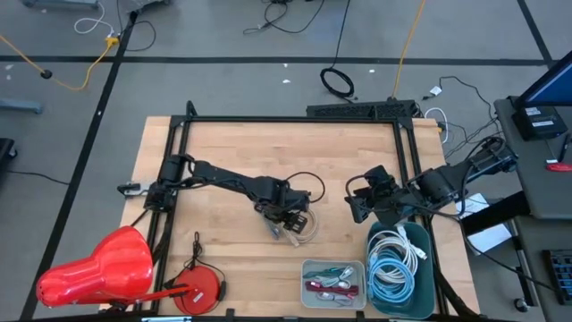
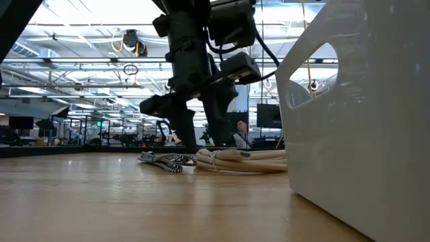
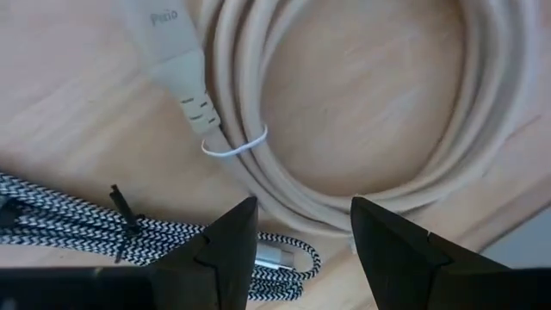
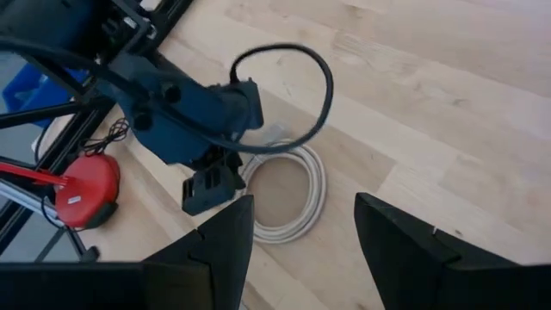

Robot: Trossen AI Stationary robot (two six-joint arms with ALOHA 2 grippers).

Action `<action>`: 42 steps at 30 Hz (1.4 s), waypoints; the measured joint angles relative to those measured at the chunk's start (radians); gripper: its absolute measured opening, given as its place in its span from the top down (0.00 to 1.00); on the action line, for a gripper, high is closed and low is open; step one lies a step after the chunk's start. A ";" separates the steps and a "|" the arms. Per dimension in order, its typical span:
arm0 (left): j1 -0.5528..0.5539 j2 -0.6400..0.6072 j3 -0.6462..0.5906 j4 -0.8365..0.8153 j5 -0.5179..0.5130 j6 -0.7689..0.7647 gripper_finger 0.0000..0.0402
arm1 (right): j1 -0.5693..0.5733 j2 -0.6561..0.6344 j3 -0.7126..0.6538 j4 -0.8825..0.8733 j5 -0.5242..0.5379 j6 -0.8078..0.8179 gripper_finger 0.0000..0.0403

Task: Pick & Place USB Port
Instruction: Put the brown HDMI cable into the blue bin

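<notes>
The jaws of the left gripper (image 3: 300, 237) stand apart with nothing between them, poised low over a coiled cream cable (image 3: 344, 129) that lies flat on the bench (image 1: 241, 152). The near side of that coil runs just past the fingertips (image 3: 237, 226), and its moulded plug (image 3: 168, 43) lies beside the coil, bound by a thin white tie. Just beside the coil lies a bundle of black-and-white braided cable (image 3: 77, 228), its metal connector close to one jaw.

In the high view both cables sit in the middle of the bench, nearer its front edge, under the left gripper (image 1: 293, 217).

The right gripper (image 4: 303, 222) also has its jaws parted and holds nothing. It hangs over the bench to the coil's right, just behind the dark green bin (image 1: 431, 246) by the front right corner.
</notes>
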 joint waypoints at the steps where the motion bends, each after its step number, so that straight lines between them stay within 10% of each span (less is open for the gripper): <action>1: -0.003 0.003 0.000 0.002 0.001 -0.001 0.52 | 0.000 -0.001 0.000 0.004 0.000 -0.004 0.51; 14: 0.012 0.078 0.005 0.023 0.001 0.046 0.54 | -0.001 -0.001 0.000 0.082 0.004 -0.076 0.51; 21: 0.014 0.088 0.002 0.021 -0.008 0.126 0.91 | -0.001 -0.001 0.000 0.105 0.004 -0.087 0.51; 24: 0.015 0.066 0.002 0.038 -0.032 0.141 0.91 | -0.001 -0.001 0.000 0.105 0.002 -0.076 0.51; 42: 0.063 -0.454 0.000 0.007 -0.420 0.144 0.91 | -0.115 0.000 -0.207 0.379 -0.059 0.013 0.39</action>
